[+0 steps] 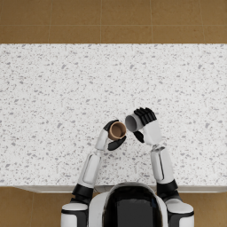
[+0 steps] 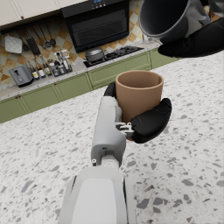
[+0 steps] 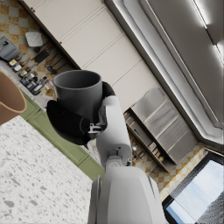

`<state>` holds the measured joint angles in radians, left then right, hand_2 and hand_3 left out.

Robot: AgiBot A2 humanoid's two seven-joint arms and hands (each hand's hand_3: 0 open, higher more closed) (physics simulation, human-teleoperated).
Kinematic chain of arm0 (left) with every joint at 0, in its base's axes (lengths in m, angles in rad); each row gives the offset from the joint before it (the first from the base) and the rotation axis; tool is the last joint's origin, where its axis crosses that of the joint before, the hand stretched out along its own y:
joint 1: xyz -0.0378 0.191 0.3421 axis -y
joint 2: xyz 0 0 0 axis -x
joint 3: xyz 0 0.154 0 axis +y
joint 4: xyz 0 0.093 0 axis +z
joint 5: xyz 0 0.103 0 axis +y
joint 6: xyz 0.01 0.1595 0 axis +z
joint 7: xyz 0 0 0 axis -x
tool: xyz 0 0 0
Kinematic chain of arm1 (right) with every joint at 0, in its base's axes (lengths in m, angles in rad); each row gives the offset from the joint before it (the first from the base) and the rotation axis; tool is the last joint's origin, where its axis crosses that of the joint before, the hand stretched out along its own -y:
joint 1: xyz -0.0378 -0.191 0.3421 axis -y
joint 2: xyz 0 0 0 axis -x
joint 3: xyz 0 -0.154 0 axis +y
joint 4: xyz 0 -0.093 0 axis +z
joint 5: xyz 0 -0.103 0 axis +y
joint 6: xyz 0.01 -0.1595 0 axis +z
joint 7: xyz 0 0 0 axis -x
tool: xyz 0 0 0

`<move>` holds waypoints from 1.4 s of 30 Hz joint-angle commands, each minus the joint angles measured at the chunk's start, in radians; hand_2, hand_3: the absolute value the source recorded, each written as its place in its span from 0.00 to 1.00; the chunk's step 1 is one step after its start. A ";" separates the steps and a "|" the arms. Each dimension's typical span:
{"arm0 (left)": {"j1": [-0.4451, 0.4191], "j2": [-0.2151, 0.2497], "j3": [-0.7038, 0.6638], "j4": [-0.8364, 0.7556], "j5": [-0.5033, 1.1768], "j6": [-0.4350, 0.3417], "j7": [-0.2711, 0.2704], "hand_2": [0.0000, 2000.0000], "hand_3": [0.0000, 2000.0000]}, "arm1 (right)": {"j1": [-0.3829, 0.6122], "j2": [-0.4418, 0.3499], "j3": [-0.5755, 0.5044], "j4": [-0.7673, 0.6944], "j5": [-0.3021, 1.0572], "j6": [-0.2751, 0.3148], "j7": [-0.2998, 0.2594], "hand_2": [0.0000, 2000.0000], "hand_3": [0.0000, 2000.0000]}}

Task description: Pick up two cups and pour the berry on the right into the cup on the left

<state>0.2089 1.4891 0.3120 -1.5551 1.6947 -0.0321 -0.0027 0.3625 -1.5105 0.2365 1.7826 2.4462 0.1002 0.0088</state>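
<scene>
Speckled white terrazzo makes up the tabletop [image 1: 53, 88], and above it, near its front edge, both cups are held off the surface. The left hand [image 1: 113, 135] holds the brown cup [image 1: 117, 130] upright, mouth up. The right hand [image 1: 145, 123] holds the grey cup [image 1: 132, 123] tipped over toward the left, its mouth facing the brown cup's rim and just beside it.

The head view alone gives this layout from above: the two cups near each other at the middle of the tabletop, with a brown tiled floor [image 1: 111, 20] beyond the far edge. It looks into the brown cup but shows only a brown interior; no berry can be made out there.

The left wrist view adds the side of the brown cup [image 2: 138, 95], with the dark fingers [image 2: 151, 120] wrapped around its lower wall and clamped on it. The grey cup [image 2: 168, 19] hangs above and beyond it, its dark opening angled down, the right hand [image 2: 199, 41] beneath it. Behind stand green cabinets [image 2: 65, 85], a black oven [image 2: 98, 26] and a pot [image 2: 94, 54] on the hob.

The right wrist view, strongly tilted, shows the grey cup [image 3: 78, 94] with the dark fingers [image 3: 68, 122] closed around its body. An edge of the brown cup [image 3: 8, 100] enters at the side. The inside of the grey cup looks dark, and I cannot tell what it contains.
</scene>
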 commanded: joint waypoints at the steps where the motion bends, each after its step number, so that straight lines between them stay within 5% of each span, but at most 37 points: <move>1: 0.012 0.006 0.003 0.007 0.000 -0.001 0.000 1.00 0.64 | 0.025 -0.013 0.005 0.023 0.032 0.001 0.000 1.00 0.64; 24: 0.058 0.043 0.001 0.053 0.112 -0.005 0.000 1.00 0.64 | 0.028 -0.039 0.057 0.104 0.772 0.005 0.002 1.00 0.64; 41: 0.075 0.059 -0.008 0.087 0.112 -0.004 0.001 1.00 0.64 | 0.025 -0.058 0.067 0.119 1.080 0.004 0.003 1.00 0.64; 42: 0.076 0.060 -0.009 0.087 0.112 -0.003 0.001 1.00 0.64 | 0.064 0.049 0.136 0.116 1.088 0.005 0.003 1.00 0.64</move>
<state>0.2846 1.5492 0.3025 -1.4675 1.8071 -0.0349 -0.0019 0.3830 -1.5336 0.3245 1.8898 3.5397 0.1042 0.0116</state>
